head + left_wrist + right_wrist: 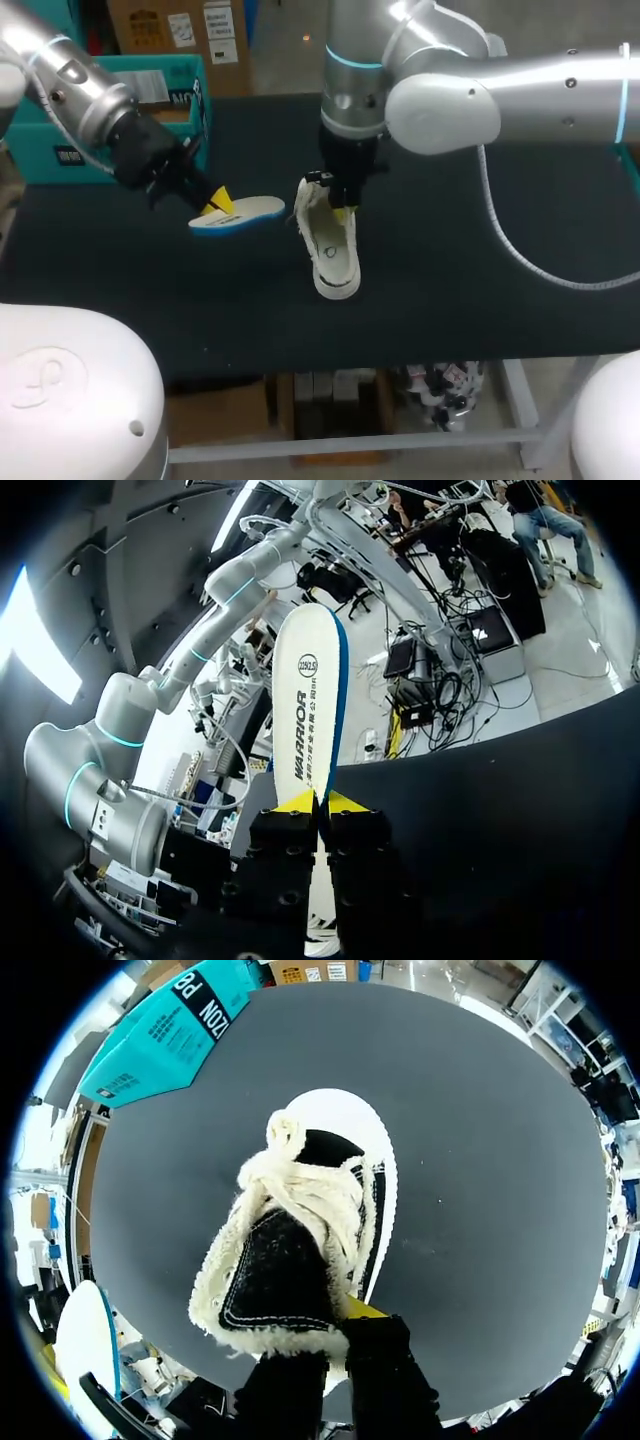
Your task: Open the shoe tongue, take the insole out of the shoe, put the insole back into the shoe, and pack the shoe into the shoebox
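- The insole (245,212) is already out of the shoe (335,250). It is white on top with a blue edge, and it hangs just beside the shoe, on the side where the left arm comes in.
- The left gripper (322,802) is closed on one end of the insole. In the left wrist view both yellow tips press the insole from two sides, and the rest of it points away from the fingers. It seems to be lifted from the desk (480,260), not lying on it.
- The shoe stands on the desk, its white toe toward the far edge and its opening toward the near edge.
- The right gripper (338,198) is at the middle of the shoe and clamps the fleecy edge of the opening. In the right wrist view one yellow tip shows against the lining; the other is hidden under the fleece. This part is the tongue.
- Judging from this, the first two steps look finished: the opening is wide and the insole is removed.
- Two steps are left: to slide the insole back inside the shoe, then to pack the shoe.
- The teal shoebox (35,140) is well apart from the shoe, at the far corner behind the left arm.
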`<state>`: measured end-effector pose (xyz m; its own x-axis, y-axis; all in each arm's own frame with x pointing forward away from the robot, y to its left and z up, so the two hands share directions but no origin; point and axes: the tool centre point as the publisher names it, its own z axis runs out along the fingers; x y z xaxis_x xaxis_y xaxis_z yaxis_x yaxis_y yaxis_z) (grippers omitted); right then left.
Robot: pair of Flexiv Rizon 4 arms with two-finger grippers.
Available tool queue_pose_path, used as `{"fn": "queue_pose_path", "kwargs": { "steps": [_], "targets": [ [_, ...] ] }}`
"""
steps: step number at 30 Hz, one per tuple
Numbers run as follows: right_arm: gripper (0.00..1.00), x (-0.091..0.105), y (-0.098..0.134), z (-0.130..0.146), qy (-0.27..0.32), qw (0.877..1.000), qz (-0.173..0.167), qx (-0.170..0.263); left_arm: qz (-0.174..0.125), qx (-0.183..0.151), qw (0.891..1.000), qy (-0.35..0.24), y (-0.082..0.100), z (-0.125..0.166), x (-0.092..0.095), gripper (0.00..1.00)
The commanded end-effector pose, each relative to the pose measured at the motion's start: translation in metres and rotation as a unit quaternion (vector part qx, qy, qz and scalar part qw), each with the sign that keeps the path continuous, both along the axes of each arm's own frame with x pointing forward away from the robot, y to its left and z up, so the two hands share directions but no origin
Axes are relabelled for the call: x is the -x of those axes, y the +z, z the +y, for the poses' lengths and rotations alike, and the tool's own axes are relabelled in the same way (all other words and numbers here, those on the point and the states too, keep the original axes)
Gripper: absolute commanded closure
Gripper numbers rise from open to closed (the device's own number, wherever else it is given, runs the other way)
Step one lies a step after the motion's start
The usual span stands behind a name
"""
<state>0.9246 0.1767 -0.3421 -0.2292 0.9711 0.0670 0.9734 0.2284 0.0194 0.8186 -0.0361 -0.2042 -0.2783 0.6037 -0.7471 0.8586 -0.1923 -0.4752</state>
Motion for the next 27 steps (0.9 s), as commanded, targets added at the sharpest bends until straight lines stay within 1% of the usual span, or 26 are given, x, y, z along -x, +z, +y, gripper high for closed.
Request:
{"fn": "queue_pose_path", "kwargs": {
  "steps": [1,5,6,7,9,12,14,15,16,17,18,21,25,27],
  "targets": [
    [1.0,0.0,-0.003,-0.001,-0.013,1.0,0.0,0.0,0.002,0.006,1.0,-0.003,-0.004,0.0,-0.002,1.0],
    [1.0,0.001,-0.006,-0.003,-0.024,1.0,-0.004,-0.008,0.005,0.008,1.0,-0.008,-0.006,-0.002,-0.001,1.0],
    [0.73,0.002,-0.005,-0.004,-0.029,1.0,-0.005,-0.008,0.005,0.008,1.0,-0.008,-0.007,-0.003,0.0,1.0],
    [0.0,0.003,-0.005,-0.005,-0.033,0.999,-0.008,-0.008,0.007,0.009,1.0,-0.01,-0.008,-0.004,0.0,1.0],
    [0.0,0.006,-0.001,-0.005,-0.036,0.999,-0.013,-0.006,0.009,0.01,1.0,-0.015,-0.008,-0.006,0.001,1.0],
    [0.0,0.013,0.011,-0.005,-0.056,0.998,-0.028,0.002,0.008,0.013,1.0,-0.023,-0.007,-0.009,0.004,1.0],
    [0.0,0.019,0.024,-0.008,-0.086,0.996,-0.038,-0.001,0.007,0.014,0.999,-0.03,-0.007,-0.012,0.006,1.0],
    [0.0,0.022,0.03,-0.01,-0.102,0.994,-0.034,-0.006,0.007,0.015,0.999,-0.035,-0.007,-0.014,0.007,1.0],
    [0.0,0.024,0.035,-0.013,-0.119,0.992,-0.026,-0.022,0.006,0.016,0.999,-0.038,-0.007,-0.015,0.008,1.0],
    [0.0,0.028,0.04,-0.018,-0.136,0.989,-0.012,-0.05,0.005,0.016,0.999,-0.039,-0.008,-0.017,0.009,1.0],
    [0.0,0.031,0.046,-0.022,-0.142,0.987,-0.014,-0.076,0.005,0.018,0.999,-0.041,-0.009,-0.019,0.01,1.0],
    [0.0,0.031,0.046,-0.022,-0.142,0.987,-0.014,-0.076,0.008,0.023,0.998,-0.049,-0.009,-0.022,0.011,1.0],
    [0.0,0.031,0.046,-0.022,-0.142,0.987,-0.014,-0.076,0.013,0.02,0.998,-0.061,-0.008,-0.022,0.011,1.0],
    [0.0,0.031,0.046,-0.022,-0.142,0.987,-0.014,-0.076,0.009,0.022,0.997,-0.07,-0.006,-0.021,0.013,1.0]
  ]
}}
